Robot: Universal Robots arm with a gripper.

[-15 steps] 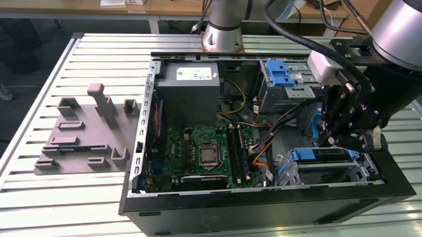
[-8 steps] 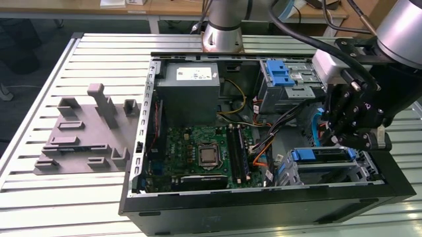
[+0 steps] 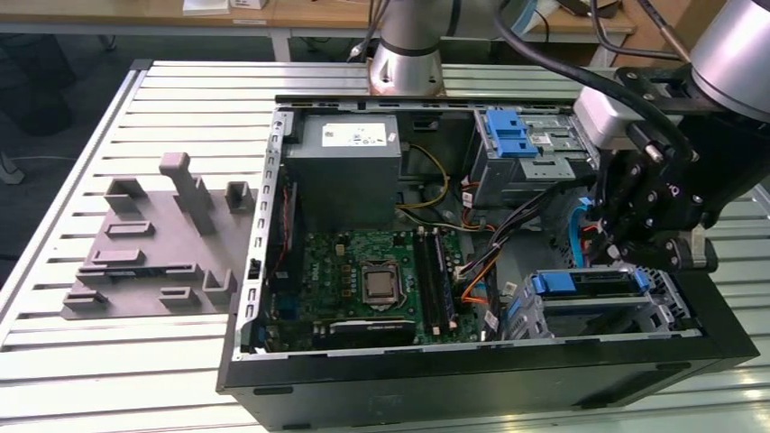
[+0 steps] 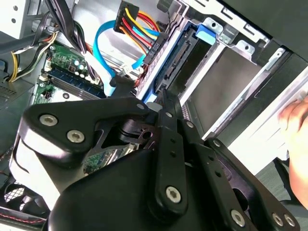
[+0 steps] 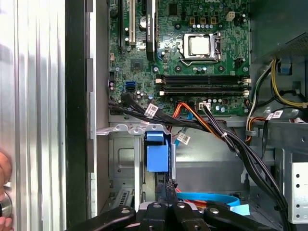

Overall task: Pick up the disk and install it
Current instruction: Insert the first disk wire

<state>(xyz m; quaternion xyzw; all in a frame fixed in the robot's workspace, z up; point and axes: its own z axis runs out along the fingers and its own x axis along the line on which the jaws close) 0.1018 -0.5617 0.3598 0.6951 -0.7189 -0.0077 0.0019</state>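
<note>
hovering over the drive cage [image 3: 669,305] in the exterior view, the gripper [image 3: 636,257] is just above the disk [image 3: 596,282] slotted inside. second wrist view: fingers [image 4: 166,110] together, touching the disk's edge. first wrist view: cable tags [image 5: 150,110] beside the cage, print too small to read.

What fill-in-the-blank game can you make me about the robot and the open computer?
1. The gripper is close to the disk, whose plastic frame is ____.
2. The circuit board inside the computer case is ____.
3. In the exterior view, the grey moulded tray lies on the table on the view's ____ of the case.
Missing words: blue; green; left.
</note>
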